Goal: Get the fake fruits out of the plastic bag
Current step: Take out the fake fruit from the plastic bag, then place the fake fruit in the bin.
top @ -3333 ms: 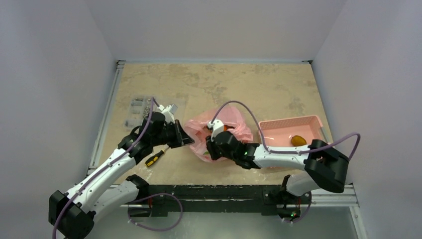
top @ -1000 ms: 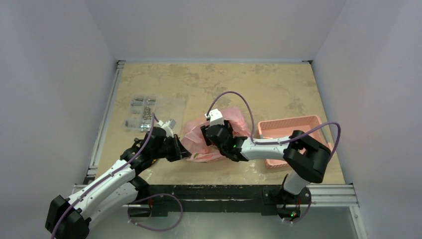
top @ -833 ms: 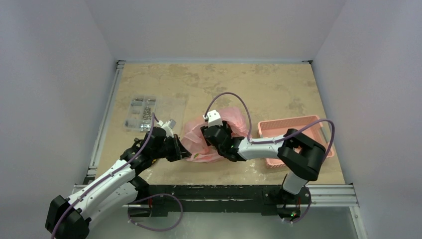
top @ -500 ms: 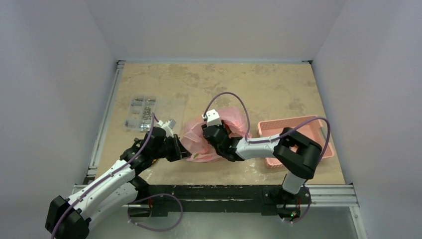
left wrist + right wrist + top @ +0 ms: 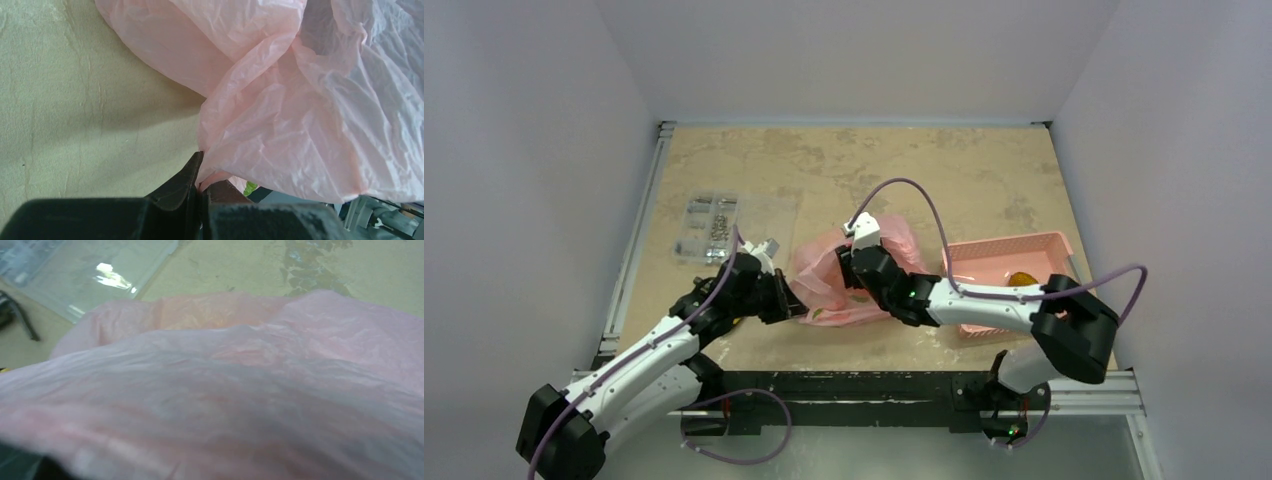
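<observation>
Pink crinkly film of the plastic bag (image 5: pixel 819 285) is lying bunched on the desk (image 5: pixel 944 170) between the two arms, just left of the basket (image 5: pixel 1009 244), where one yellowish fake fruit (image 5: pixel 1022 279) is already sitting. The left hand (image 5: pixel 201 175) is pinching the bag's near-left edge, fingers together on the film. The right hand (image 5: pixel 856 272) is working among the bag's folds; film is covering its camera, so I cannot tell whether its fingers are apart or together. To reach well, the left should be holding that edge taut while the right is closing on a fruit alone, catching no loose plastic.
</observation>
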Controlling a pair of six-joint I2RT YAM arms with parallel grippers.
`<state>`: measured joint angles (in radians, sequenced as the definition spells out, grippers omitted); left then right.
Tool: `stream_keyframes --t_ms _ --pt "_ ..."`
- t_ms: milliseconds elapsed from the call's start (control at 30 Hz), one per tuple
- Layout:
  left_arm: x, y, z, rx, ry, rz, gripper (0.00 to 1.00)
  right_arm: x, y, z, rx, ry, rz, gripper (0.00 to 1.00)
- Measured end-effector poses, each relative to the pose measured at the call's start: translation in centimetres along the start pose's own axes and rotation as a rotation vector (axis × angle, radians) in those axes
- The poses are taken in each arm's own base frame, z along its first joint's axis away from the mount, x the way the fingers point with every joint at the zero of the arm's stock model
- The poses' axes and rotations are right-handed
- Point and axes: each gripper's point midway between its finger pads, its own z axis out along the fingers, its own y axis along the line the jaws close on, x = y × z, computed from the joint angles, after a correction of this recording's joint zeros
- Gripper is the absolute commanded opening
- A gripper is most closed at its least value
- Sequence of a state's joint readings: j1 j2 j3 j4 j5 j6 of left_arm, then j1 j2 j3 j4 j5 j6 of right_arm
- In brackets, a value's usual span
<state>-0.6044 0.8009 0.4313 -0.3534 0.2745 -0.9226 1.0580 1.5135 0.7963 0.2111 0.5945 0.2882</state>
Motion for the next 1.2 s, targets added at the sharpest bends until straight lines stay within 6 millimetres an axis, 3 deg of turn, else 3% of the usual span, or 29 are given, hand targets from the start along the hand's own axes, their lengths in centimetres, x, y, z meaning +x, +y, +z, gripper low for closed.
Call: stream_keyframes --t_ms 133,433,600,733,900,1033,1100,1200 --pt "-0.6 -0.5 0.0 -0.002 -0.008 0.008 0.0 -0.9 0.8 -2.6 -0.119 0.002 0.049 0.0" --pt "-1.5 -1.3 -0.2 0.003 -0.03 0.028 0.0 -1.9 3.6 -8.5 -0.424 0.04 0.126 0.0" --pt "-1.5 -1.3 -0.2 0.002 -0.03 0.027 0.0 -4.6 3.9 -12.2 -0.539 -0.016 0.181 0.0" --pt "-1.6 -1.3 -0.1 0.003 -0.03 0.027 0.0 -7.9 3.2 -15.1 -0.583 -0.106 0.239 0.0" --pt "-1.5 -1.1 0.1 -0.004 -0.024 0.024 0.0 -11.0 2.7 -16.7 -0.586 -0.161 0.271 0.0" --pt "-1.5 -1.1 0.1 -0.005 -0.023 0.023 0.0 -14.0 -0.2 -17.0 -0.438 -0.222 0.324 0.0" --pt "-1.5 -1.1 0.1 -0.005 -0.023 0.023 0.0 -15.0 -3.0 -16.9 -0.296 -0.257 0.376 0.0" --pt "-1.5 -1.1 0.1 -0.005 -0.023 0.023 0.0 -14.8 -7.9 -17.0 -0.063 -0.293 0.452 0.0"
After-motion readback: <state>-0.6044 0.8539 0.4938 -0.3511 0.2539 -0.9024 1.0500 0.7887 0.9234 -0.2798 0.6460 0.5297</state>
